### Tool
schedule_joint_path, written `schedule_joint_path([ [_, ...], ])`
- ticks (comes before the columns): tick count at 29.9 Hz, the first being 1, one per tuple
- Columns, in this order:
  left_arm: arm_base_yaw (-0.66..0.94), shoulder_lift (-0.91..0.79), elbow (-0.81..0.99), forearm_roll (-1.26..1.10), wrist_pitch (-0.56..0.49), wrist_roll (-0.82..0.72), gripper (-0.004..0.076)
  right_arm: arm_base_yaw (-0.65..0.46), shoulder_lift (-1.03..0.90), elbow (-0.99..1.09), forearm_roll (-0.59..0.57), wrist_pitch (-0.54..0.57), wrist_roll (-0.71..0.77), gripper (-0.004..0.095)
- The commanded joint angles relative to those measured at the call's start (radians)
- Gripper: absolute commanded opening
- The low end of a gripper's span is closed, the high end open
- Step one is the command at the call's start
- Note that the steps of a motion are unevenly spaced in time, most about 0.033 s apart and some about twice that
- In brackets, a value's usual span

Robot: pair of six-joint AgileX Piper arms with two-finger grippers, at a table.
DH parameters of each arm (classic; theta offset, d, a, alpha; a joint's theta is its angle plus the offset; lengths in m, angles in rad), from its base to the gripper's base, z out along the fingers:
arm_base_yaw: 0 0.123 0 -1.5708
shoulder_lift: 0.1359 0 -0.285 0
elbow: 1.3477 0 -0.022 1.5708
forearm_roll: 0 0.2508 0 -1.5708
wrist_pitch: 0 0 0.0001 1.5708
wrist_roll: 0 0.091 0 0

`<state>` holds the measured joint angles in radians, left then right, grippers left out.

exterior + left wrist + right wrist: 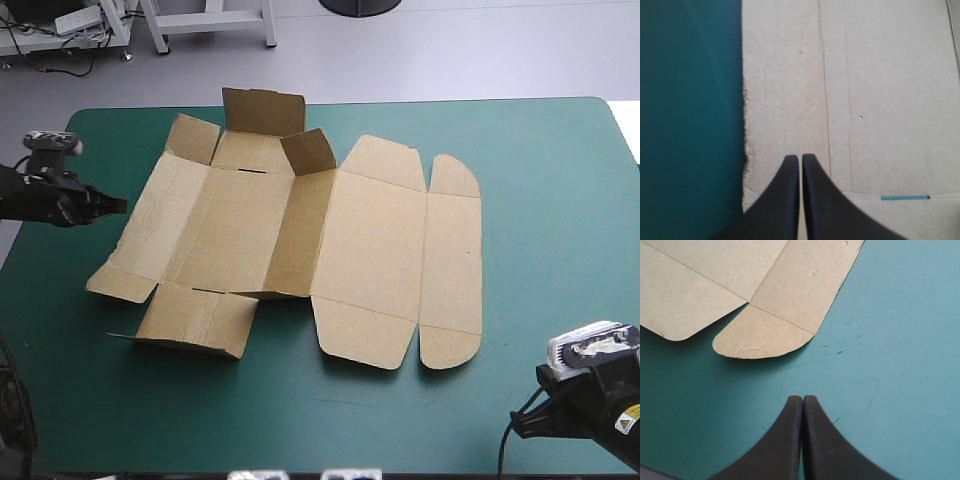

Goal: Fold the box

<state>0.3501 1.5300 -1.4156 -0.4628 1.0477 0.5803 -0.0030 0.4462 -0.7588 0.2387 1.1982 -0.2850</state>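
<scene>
Brown board fills the middle of the teal-green counter (560, 200) in the high view. The box (240, 230) is a cut sheet, mostly flat, with its lid part spread toward the right and ending in a rounded tab (448, 350) at the near right. We see 1 long wall (305, 235) that looks raised along the middle and a far flap (262, 110) standing up, so we judge the folding barely begun. Our left hand (115, 204) hovers just beside the sheet's left edge, fingers pressed together.

In the left wrist view, that hand's 2 black fingers meet in a point with nothing pinched. They are over the left panel (790, 100), close to its ragged outer edge, and a score line runs ahead of them.

In the right wrist view, our right hand (802, 397) is likewise pressed together and empty. It is over bare cover, with the rounded tab (762, 337) ahead and apart from it.

We judge the board light and stiff within each panel. It should yield only at the scored lines, and it may well skate on the smooth cover if pushed from 1 side. The best hold seems to be a free edge. That could be the left panel's outer edge, or the near flap (195, 320), whose rim seems to sit slightly off the counter. Pinching mid-panel would likely crease it.
</scene>
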Motion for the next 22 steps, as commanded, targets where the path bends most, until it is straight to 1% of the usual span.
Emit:
schedule_joint_path([
  [1,0.119,0.014,-0.037,-0.216,0.003,0.079,0.0017,0.004,0.011,-0.022,0.016,-0.069,-0.010,-0.0025],
  [3,0.164,0.056,-0.037,-0.315,0.053,0.132,0.0017,0.004,0.011,-0.022,0.016,-0.071,-0.010,-0.0025],
  [4,0.183,0.083,-0.039,-0.367,0.103,0.169,0.0017,0.004,0.011,-0.022,0.016,-0.069,-0.010,-0.0025],
  [6,0.205,0.140,-0.054,-0.427,0.176,0.190,0.0017,0.004,0.011,-0.022,0.017,-0.069,-0.010,-0.0025],
  [8,0.213,0.212,-0.096,-0.427,0.232,0.135,0.0017,0.004,0.011,-0.022,0.023,-0.069,-0.010,-0.0025],
  [10,0.215,0.266,-0.143,-0.391,0.241,0.021,0.0019,0.004,0.011,-0.022,0.027,-0.069,-0.026,-0.0025],
  [11,0.215,0.288,-0.160,-0.379,0.241,-0.010,0.0022,0.004,0.011,-0.022,0.030,-0.069,-0.038,-0.0025],
  [14,0.215,0.330,-0.194,-0.391,0.241,-0.024,0.0057,0.004,0.011,-0.022,0.037,-0.069,-0.040,-0.0025],
  [17,0.215,0.354,-0.236,-0.363,0.241,-0.057,0.0142,0.004,0.011,-0.022,0.065,-0.069,-0.040,-0.0023],
  [21,0.215,0.361,-0.255,-0.321,0.241,-0.091,0.0358,0.004,0.011,-0.022,0.089,-0.071,-0.040,-0.0023],
  [22,0.215,0.364,-0.255,-0.321,0.241,-0.091,0.0399,0.004,0.011,-0.022,0.089,-0.071,-0.040,-0.0023],
])
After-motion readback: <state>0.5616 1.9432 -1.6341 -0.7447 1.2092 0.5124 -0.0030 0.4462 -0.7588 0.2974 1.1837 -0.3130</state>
